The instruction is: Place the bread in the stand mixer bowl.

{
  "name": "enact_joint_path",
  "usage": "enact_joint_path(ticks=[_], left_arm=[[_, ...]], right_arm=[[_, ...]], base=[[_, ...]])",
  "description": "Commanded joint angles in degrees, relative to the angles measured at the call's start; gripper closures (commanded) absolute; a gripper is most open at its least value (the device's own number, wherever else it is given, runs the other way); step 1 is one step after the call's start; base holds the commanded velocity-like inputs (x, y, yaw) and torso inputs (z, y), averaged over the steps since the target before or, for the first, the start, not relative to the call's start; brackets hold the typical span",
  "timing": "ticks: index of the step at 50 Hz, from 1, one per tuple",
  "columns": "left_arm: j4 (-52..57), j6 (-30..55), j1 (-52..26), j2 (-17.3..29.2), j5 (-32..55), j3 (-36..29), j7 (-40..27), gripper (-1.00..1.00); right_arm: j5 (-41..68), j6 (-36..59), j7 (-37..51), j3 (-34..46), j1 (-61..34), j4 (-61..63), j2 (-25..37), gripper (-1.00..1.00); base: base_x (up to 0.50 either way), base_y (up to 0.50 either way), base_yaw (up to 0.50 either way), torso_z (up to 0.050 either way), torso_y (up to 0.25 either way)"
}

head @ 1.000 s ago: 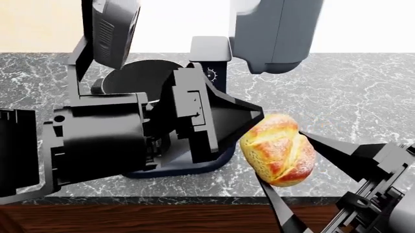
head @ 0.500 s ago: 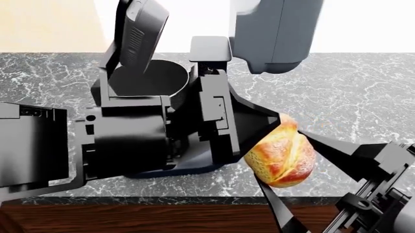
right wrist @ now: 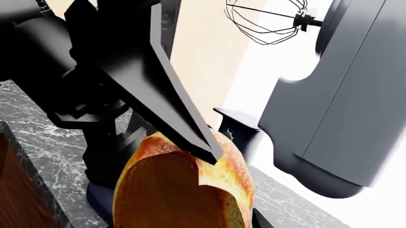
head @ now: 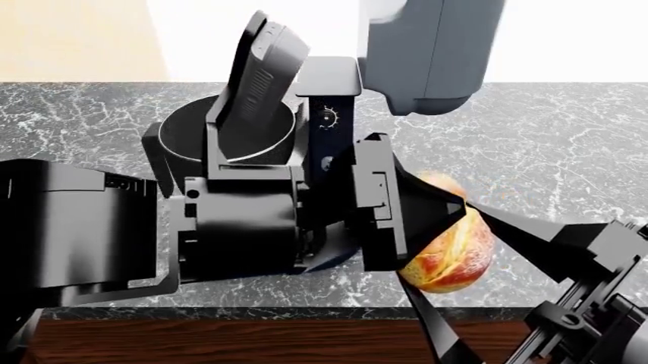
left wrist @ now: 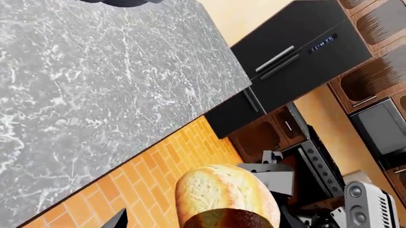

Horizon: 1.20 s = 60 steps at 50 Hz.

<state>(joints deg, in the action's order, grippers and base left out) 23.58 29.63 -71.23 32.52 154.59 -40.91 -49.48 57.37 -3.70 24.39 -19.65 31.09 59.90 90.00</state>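
The right gripper (head: 445,243) clamps the bread (head: 453,258) well above the marble surface (head: 547,152), beside the stand mixer bowl (head: 187,133); the left gripper (head: 420,208) crowds in alongside, its opening hidden; a handover seems intended.

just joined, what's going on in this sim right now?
Both arms are at the bread near the front edge of the marble counter. The right gripper has its jaws around the loaf, and the left gripper presses in from the other side, its jaws hiding part of the crust. The stand mixer bowl sits behind the left arm under the raised mixer head. The bread is not in the bowl yet.
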Motion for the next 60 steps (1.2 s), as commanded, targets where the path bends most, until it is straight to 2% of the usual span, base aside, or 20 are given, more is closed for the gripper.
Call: enact_joint_path(ticks=[1, 5, 6, 29, 30, 55, 60], left_arm=[[-2.16, 1.56, 0.29, -1.52, -1.13, -1.48, 1.33, -1.0], [-1.96, 1.16, 0.32, -1.51, -1.49, -1.46, 1.21, -1.0], [-1.77, 0.53, 0.37, -1.32, -2.4, -1.31, 0.89, 1.0], [0.2, -1.96, 0.18, 0.01, -2.42, 0.76, 0.84, 1.0], [0.7, -2.36, -0.11, 0.34, -2.43, 1.28, 0.66, 1.0], [10.57, -9.59, -4.16, 9.26, 1.23, 11.44, -3.56, 1.0], [12.25, -11.4, -6.61, 12.88, 3.1, 14.11, -6.39, 1.0]], right_arm=[[-1.79, -0.14, -0.01, 0.46, -1.2, 0.1, -0.01, 1.0], [-1.66, -0.36, 0.09, 0.63, -1.4, 0.1, -0.01, 1.0], [-1.63, -0.32, 0.11, 0.63, -1.5, 0.1, -0.01, 1.0], [2.02, 1.03, -1.15, 0.06, -4.01, 0.1, -0.01, 1.0], [4.45, 0.75, 0.29, -0.54, -4.69, 0.1, -0.01, -1.0], [7.99, 5.65, 8.41, -0.42, -6.87, 0.09, -0.03, -1.0], [9.5, 6.24, 10.2, -0.69, -7.77, 0.07, -0.06, -1.0]], base=[[0.0, 0.0, 0.0, 0.0, 0.0], [0.0, 0.0, 0.0, 0.0, 0.0], [0.0, 0.0, 0.0, 0.0, 0.0], [0.0, 0.0, 0.0, 0.0, 0.0], [0.0, 0.0, 0.0, 0.0, 0.0], [0.0, 0.0, 0.0, 0.0, 0.0], [0.0, 0.0, 0.0, 0.0, 0.0]])
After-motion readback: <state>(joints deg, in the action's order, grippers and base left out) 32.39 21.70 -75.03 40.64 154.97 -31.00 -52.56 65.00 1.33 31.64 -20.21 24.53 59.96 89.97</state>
